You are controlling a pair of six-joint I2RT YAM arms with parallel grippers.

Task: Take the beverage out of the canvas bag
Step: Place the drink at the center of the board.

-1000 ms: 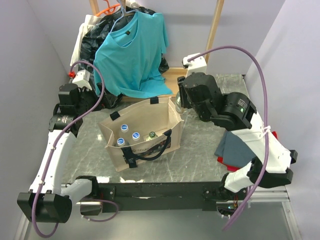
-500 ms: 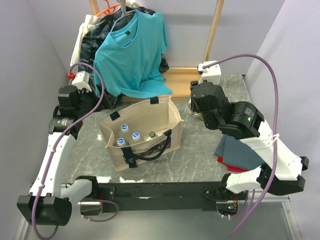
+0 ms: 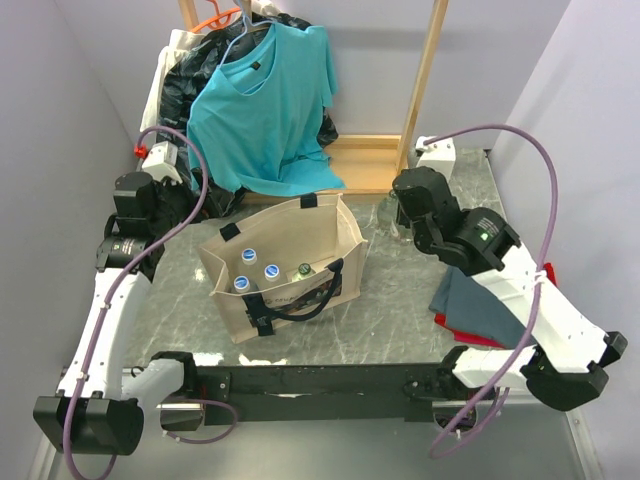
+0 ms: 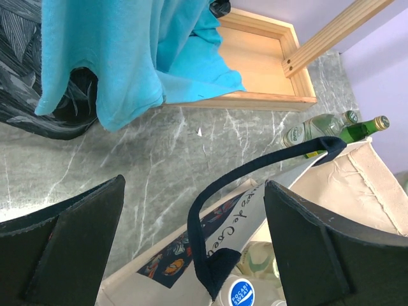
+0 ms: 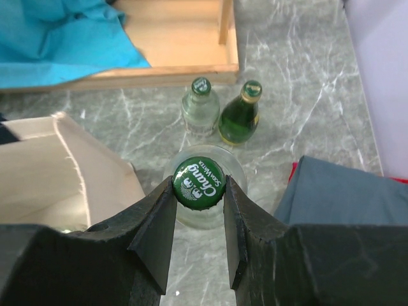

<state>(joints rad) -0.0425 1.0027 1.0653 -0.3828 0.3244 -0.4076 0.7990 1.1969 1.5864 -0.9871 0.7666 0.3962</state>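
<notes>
Between your right gripper's (image 5: 199, 199) fingers (image 5: 156, 223) sits a green-capped bottle (image 5: 199, 181) — clamped at the neck, outside the canvas bag (image 5: 60, 172), over the marble table (image 5: 306, 76) just to the bag's right. Just beyond it stand a clear bottle (image 5: 199, 107) and a green bottle (image 5: 240, 116), side by side. Your left gripper (image 4: 194, 186) hangs spread wide over the bag's black strap handle (image 4: 203, 220) — nothing in it; capped bottles (image 3: 270, 272) show inside the bag.

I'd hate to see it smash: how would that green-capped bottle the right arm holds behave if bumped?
The bottle looks like clear glass, so probably heavy for its size and breakable on the stone table. Narrow-necked and upright, it would likely tip if nudged high. The jaws pinch only its smooth neck, so it might slip.
</notes>
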